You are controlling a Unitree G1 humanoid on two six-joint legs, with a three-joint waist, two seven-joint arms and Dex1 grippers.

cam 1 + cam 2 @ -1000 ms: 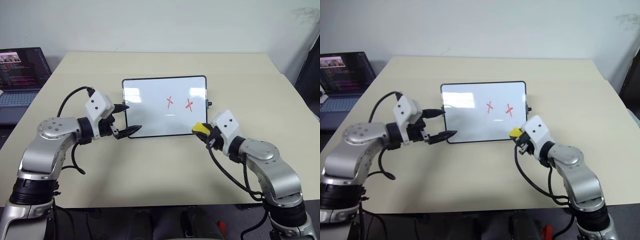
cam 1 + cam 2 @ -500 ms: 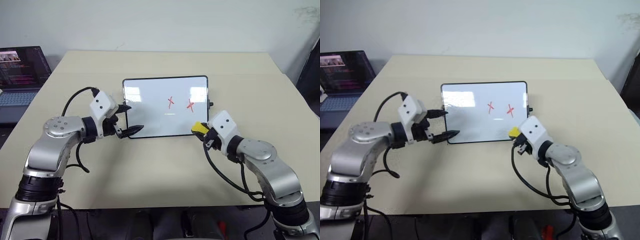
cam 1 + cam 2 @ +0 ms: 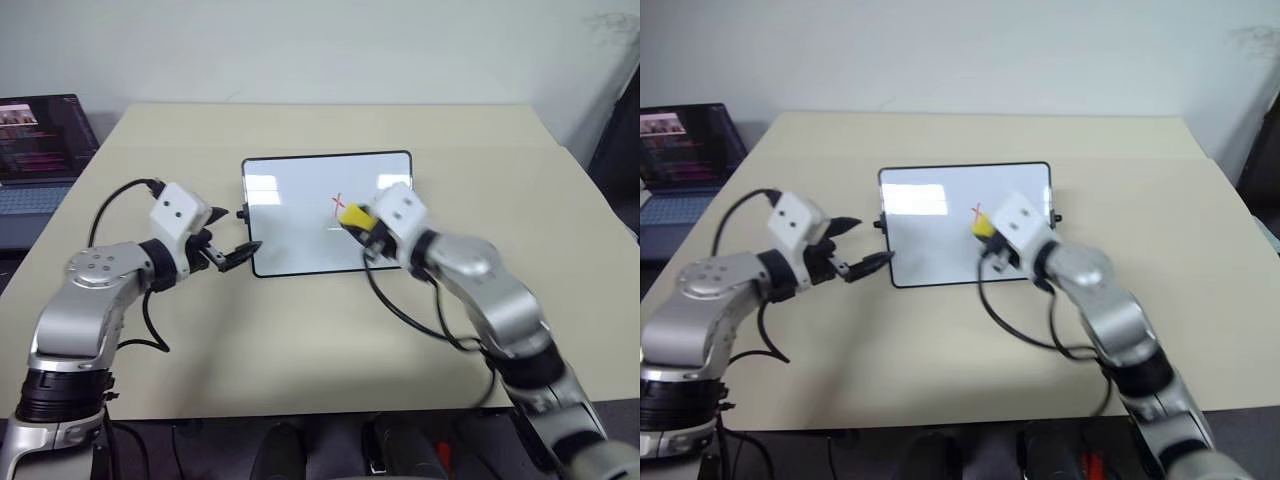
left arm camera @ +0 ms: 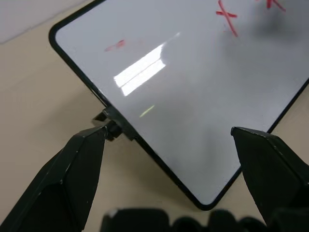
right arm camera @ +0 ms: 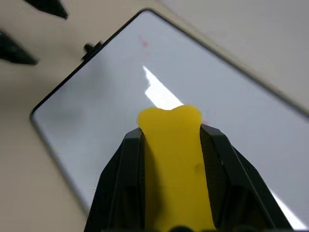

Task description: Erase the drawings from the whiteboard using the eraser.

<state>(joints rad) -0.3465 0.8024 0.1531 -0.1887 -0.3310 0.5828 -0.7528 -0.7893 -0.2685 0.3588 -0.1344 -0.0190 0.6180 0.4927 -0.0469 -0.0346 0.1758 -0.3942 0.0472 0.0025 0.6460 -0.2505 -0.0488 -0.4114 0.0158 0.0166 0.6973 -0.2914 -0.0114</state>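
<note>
The whiteboard (image 3: 300, 215) lies flat on the counter (image 3: 300, 330) — glossy white, thin black frame. A red X (image 4: 227, 16) marks it; the yellow eraser (image 3: 354, 215) sits pinched in the right tool (image 3: 360, 222) over the drawings.

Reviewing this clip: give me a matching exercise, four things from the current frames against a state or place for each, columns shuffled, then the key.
Column one:
1. eraser
2. left gripper
3. whiteboard
4. laptop

Column two:
A. open, beside the board's left edge
B. lying flat on the table, red marks on it
C. clamped in the right gripper, over the board
D. off the table's left side, screen lit

Pairs: 1-C, 2-A, 3-B, 4-D
</note>
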